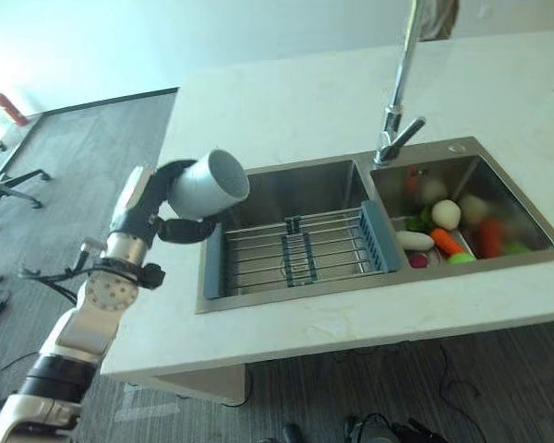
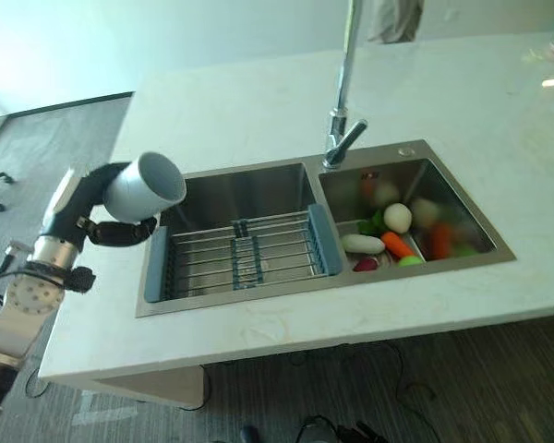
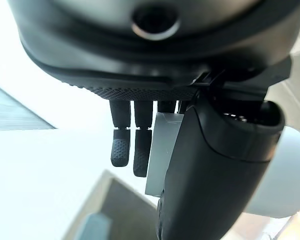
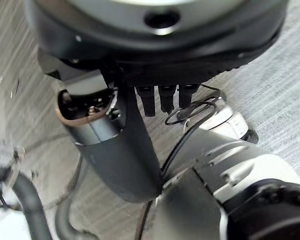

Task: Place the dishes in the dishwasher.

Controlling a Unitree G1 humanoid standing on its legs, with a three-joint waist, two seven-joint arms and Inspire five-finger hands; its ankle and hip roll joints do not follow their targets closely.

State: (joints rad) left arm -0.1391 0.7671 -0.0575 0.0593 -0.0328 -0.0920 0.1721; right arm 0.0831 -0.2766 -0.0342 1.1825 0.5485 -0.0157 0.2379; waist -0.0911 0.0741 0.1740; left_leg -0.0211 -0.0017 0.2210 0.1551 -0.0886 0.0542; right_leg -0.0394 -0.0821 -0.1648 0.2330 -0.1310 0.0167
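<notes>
left robot hand (image 1: 166,208): over the surface's left part, just beside the sink's left rim; fingers and thumb clamped round a cup, thumb curled under it.
cup (image 1: 208,183): grey-white, tipped on its side, open mouth toward the sink; held in the air over the left rim, touching nothing below. In the left wrist view the thumb (image 3: 210,175) covers most of it, only a pale strip and a rounded side show.
right robot hand (image 4: 115,145): hangs over grey floor, seen in the right wrist view; fingers cut short behind the palm, cannot tell if apart or together.
surface (image 1: 286,323): pale stone; near strip in front of the sink is narrow, wide bare area behind the sink, only a narrow strip along the left side.
rack (image 1: 300,245): wire bars with blue-grey end pieces, spans the left basin (image 1: 295,189) rim to rim; basin floor beneath partly hidden.
right basin (image 1: 462,217): holds vegetables (image 1: 448,226), white, orange, green and red pieces piled together; individual kinds hard to make out, bottom hidden.
faucet (image 1: 399,101): upright behind the divider between basins; its top cut off by the frame edge.
floor (image 1: 65,157): grey carpet left of the surface, open beside the arm; chair base (image 1: 9,185) at far left, partly cut off.
</notes>
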